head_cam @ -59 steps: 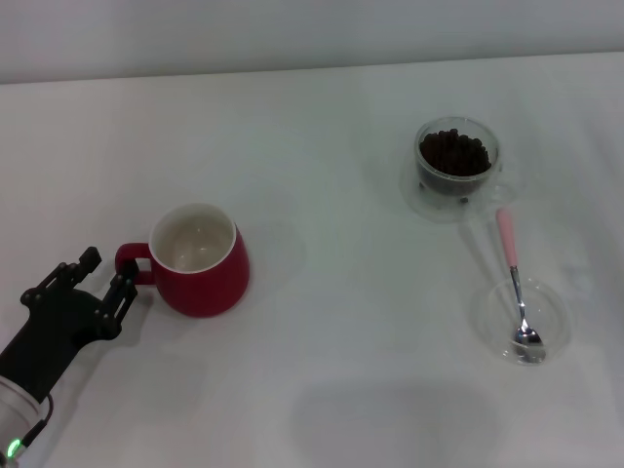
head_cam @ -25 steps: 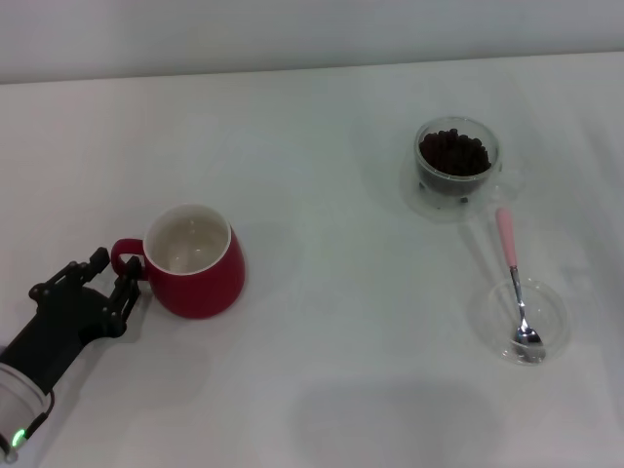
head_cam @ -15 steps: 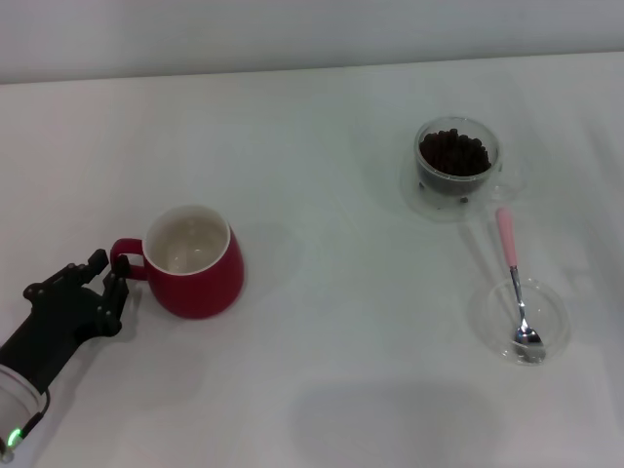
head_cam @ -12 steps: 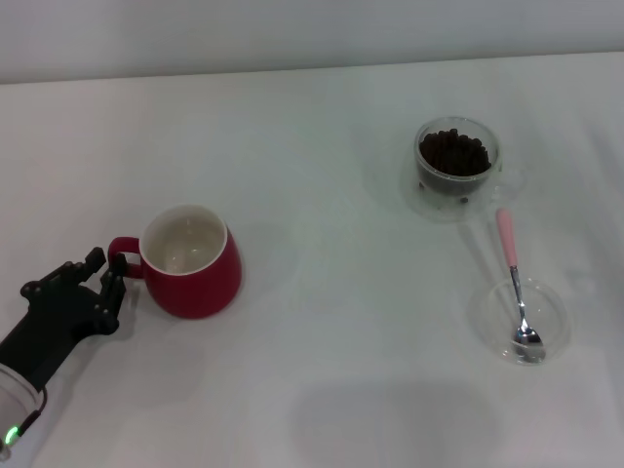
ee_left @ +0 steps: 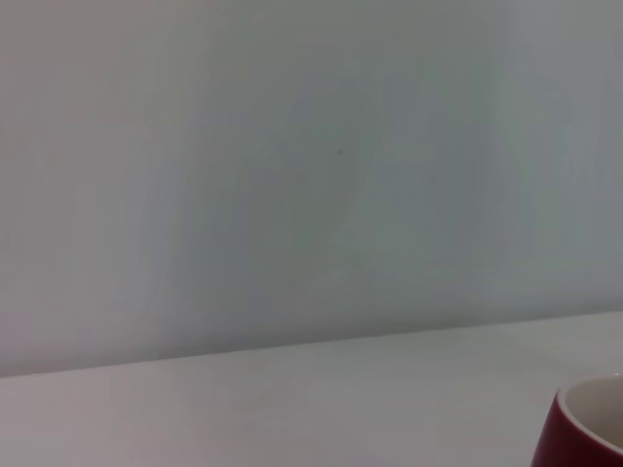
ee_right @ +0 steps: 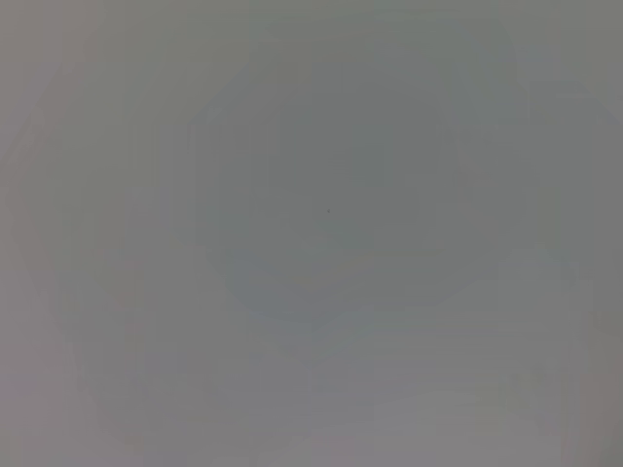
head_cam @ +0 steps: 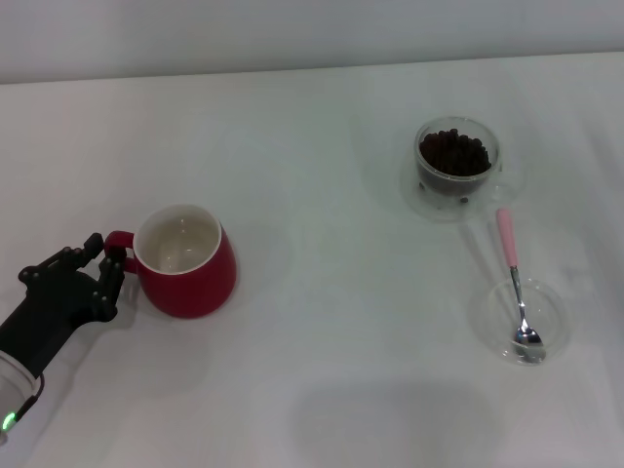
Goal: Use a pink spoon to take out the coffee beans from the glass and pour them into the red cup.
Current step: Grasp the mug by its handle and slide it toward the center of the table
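Left pincer [head_cam: 97, 263] near bench's left edge, front half, fingers clamped on red cup's loop handle. Red cup [head_cam: 183, 263] upright just beside it, interior bare. Right pincer out of view. Far right: glass [head_cam: 456, 168] full of coffee beans [head_cam: 453, 152]. Toward front-right corner: pink spoon [head_cam: 515, 283], handle just short of glass, bowl resting in shallow clear dish [head_cam: 521, 321].

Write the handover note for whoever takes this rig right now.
Left gripper: at the red cup's handle, near left of the table; grip state unclear.
Right gripper: out of view.
Glass: far right, full of beans.
Spoon: untouched, bowl resting in a clear dish, handle toward the glass.
Done: no beans moved; the cup looks empty.
Left: pick up spoon, scoop, pour into cup.
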### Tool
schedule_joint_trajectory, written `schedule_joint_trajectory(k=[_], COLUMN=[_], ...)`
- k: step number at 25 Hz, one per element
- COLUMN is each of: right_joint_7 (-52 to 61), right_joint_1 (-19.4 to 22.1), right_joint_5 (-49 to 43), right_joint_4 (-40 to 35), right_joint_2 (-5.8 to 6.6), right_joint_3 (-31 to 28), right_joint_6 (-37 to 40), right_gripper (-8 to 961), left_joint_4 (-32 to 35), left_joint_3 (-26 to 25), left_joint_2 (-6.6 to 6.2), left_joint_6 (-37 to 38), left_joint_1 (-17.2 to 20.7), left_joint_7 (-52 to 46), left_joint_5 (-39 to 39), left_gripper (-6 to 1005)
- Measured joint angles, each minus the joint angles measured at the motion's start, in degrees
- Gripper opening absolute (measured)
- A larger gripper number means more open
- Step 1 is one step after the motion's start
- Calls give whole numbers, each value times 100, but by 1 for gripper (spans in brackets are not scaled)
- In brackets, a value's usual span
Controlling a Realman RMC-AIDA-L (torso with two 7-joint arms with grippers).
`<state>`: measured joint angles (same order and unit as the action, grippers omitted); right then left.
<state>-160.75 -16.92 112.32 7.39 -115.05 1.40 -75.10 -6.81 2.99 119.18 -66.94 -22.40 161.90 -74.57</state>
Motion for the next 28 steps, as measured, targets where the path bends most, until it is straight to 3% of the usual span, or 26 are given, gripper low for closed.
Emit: schedule_joint_trajectory(k=[9, 15, 28], right_joint_7=[1, 0, 1], right_joint_1=[-4, -5, -61], right_joint_5=[0, -12, -152], right_joint_4=[0, 7, 9], right_joint_2=[0, 1, 0], right_joint_3=[0, 0, 0], right_joint_6=[-8, -8, -28], right_gripper=[749, 749, 748], left_joint_4=[48, 125, 272], left_joint_3=[43, 49, 52], left_joint_2=[5, 9, 10], left_joint_6=[43, 3, 20], left_joint_1=[-11, -32, -413], left_joint_7=[9, 9, 9], left_joint_5=[50, 310, 770], left_gripper=[227, 140, 125])
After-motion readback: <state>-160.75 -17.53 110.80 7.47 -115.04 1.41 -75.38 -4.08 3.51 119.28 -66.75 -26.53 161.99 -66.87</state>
